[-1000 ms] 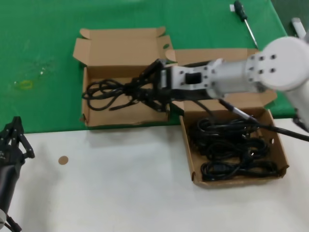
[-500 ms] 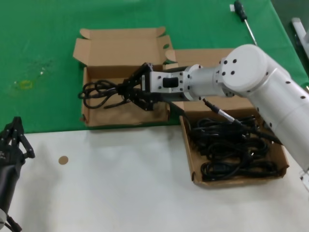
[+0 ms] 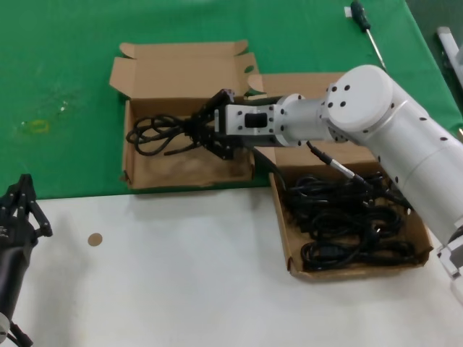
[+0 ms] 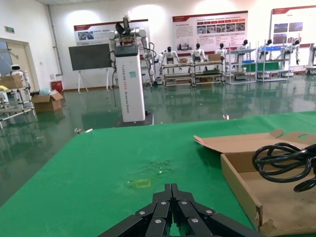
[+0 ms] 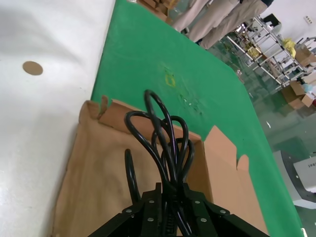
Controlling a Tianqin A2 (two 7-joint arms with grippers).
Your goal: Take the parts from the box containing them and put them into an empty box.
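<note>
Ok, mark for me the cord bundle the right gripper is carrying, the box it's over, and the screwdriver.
cord bundle [image 3: 155, 134], head view, on its looped coils left of the right gripper [image 3: 205, 134].
receiving box [image 3: 170, 171], head view, on its bare cardboard floor.
screwdriver [image 3: 359, 14], head view, on its dark handle.

The head view looks steeply down on both boxes. The left wrist view looks low across the green cloth [image 4: 98, 163]. The right wrist view looks closely into the left-hand box [image 5: 94, 163], which all three views share.

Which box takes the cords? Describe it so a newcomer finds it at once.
On the green cloth two open cardboard boxes sit side by side. Take the left box, where the right gripper holds one cord bundle. Its floor is otherwise bare cardboard, while the right box is piled with black cords.
</note>
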